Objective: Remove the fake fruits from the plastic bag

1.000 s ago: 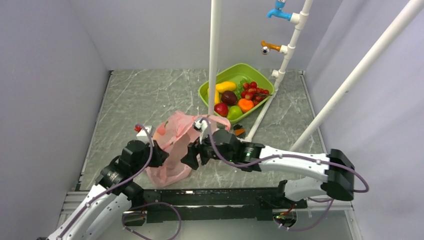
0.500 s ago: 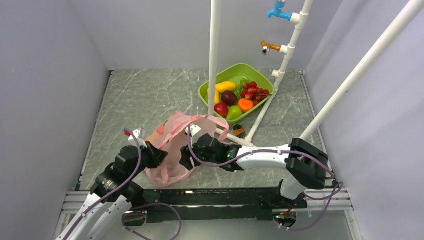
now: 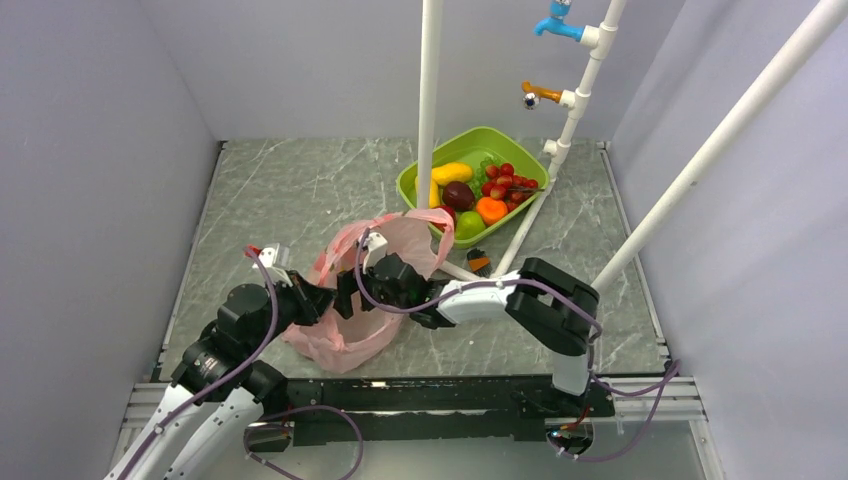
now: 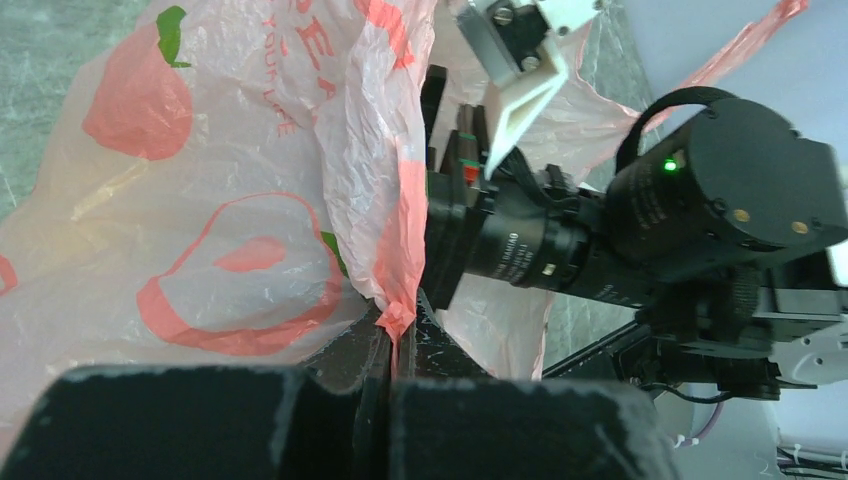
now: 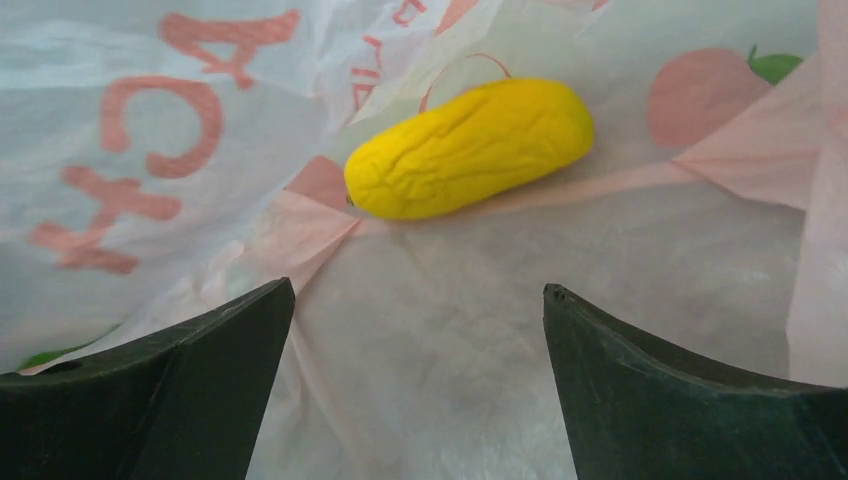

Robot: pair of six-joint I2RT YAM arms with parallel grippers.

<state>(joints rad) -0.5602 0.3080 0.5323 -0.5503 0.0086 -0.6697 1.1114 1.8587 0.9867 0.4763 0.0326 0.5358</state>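
Observation:
The pink plastic bag (image 3: 345, 338) lies on the table's near left, its mouth held up. My left gripper (image 3: 318, 298) is shut on a bunched edge of the bag (image 4: 392, 230), pinched between the jaws (image 4: 395, 322). My right gripper (image 3: 352, 296) reaches into the bag's mouth from the right. In the right wrist view its fingers stand wide open (image 5: 415, 292) over the bag's inner film (image 5: 450, 390), with nothing between them. One of the fake fruits, a yellow elongated one with wrinkled skin (image 5: 470, 148), lies on the film just beyond the fingertips.
A green tub (image 3: 413, 186) with several other fruits stands at the back, behind an upright white pipe (image 3: 430, 100). A slanted pipe with taps (image 3: 560, 140) runs beside it. A small orange and black piece (image 3: 478, 263) lies near the pipe's foot.
My right arm has pushed left, deeper into the bag's mouth, and its jaws have spread wider. The left gripper kept its grip and lifted the bag's edge.

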